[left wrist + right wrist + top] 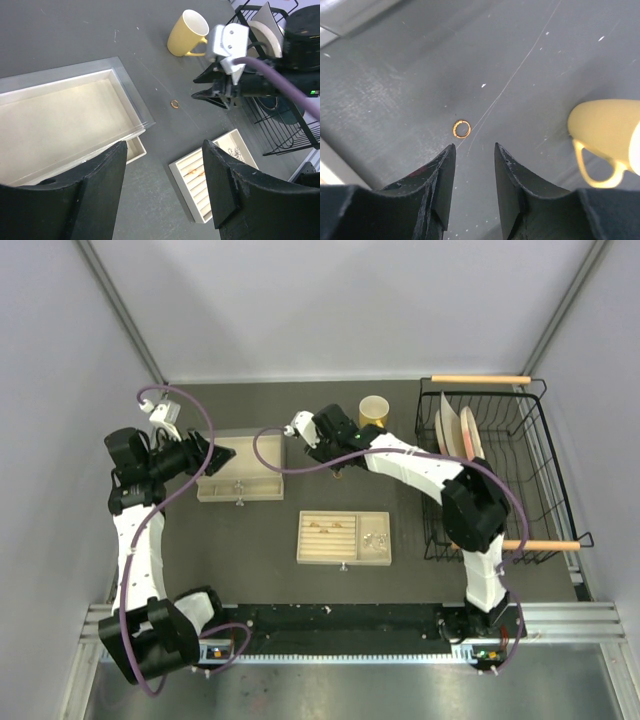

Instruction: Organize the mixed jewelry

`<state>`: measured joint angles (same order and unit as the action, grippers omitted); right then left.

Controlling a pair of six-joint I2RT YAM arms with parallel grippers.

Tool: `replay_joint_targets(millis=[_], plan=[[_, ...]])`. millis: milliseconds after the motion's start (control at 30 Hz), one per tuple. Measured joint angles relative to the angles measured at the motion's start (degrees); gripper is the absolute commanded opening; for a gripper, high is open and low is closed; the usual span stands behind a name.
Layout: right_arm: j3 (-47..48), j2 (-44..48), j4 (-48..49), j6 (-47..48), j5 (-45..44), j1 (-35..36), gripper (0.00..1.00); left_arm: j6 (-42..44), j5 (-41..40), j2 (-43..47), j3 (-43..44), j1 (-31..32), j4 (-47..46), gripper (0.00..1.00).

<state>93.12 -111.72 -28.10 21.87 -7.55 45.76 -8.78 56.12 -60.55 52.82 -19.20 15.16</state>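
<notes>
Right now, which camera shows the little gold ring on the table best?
The right wrist view: the ring lies big and sharp just ahead of the right gripper. The left wrist view shows it tiny. In the top view it is only a faint speck by the right gripper.

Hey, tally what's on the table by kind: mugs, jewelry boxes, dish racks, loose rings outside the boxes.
Yellow mug: 1
Jewelry boxes: 2, slotted box and lidded box
Dish rack: 1
Loose gold ring on the table: 1
Total: 5

Top camera looks down; both wrist cameras share the ring [461, 129].
</notes>
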Motion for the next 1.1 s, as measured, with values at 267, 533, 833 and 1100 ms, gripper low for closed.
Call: replay_joint_targets(millis=[267, 533, 833, 1100], plan=[[0.8, -6.9, -2.3, -1.1, 2.0, -1.3, 0.34, 1.3, 0.0, 0.0, 0.0, -0.6, 0.7, 0.67], [0.8, -7.7, -2.9, -1.8, 3.3, -1.4, 0.34, 1.7, 0.0, -0.6, 0.0, -1.0, 1.6, 0.67], [0.8, -8.3, -2.9, -2.0, 4.0, -2.0, 0.32, 1.8, 0.0, -1.0, 0.0, -1.1, 1.7, 0.67], [0.9, -10.3, -3.0, -2.1, 4.4, -2.3, 0.3, 1.9, 0.1, -1.2, 0.0, -1.3, 1.7, 0.67]])
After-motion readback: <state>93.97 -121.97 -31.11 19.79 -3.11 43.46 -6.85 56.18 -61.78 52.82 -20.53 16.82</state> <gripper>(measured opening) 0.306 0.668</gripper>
